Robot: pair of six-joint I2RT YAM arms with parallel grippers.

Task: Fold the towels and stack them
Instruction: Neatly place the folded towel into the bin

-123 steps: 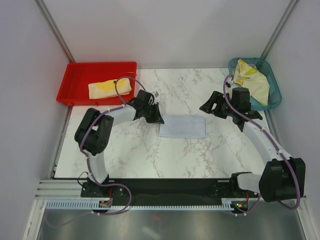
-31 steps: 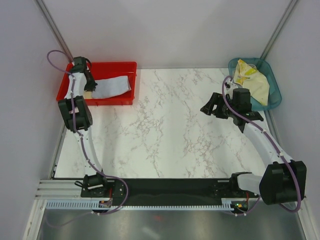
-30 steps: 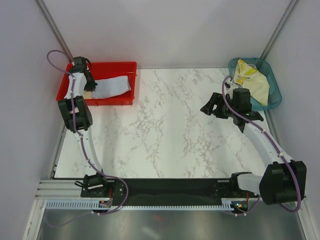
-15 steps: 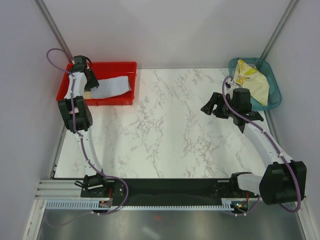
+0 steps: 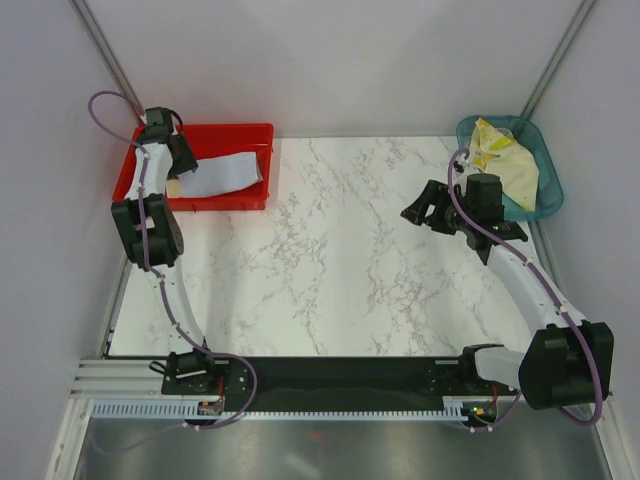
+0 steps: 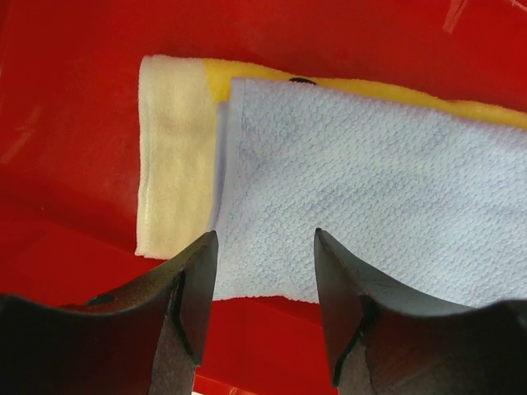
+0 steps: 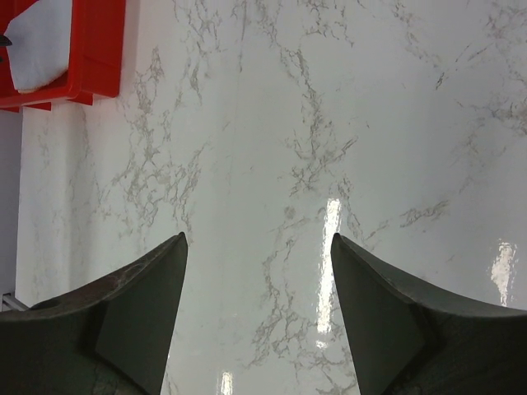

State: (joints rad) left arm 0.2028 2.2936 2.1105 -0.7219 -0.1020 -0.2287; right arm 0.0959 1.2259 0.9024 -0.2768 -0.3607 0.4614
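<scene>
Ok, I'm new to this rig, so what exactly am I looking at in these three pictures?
Two robot arms are bolted at the near edge of a marble table. One picture looks down on both; the other two come from a camera on each wrist. The left claw hovers open over the red tray, where a pale blue towel lies on a cream-yellow towel. The right claw is open above the marble, holding nothing. The teal basket holds crumpled yellow towels.
</scene>
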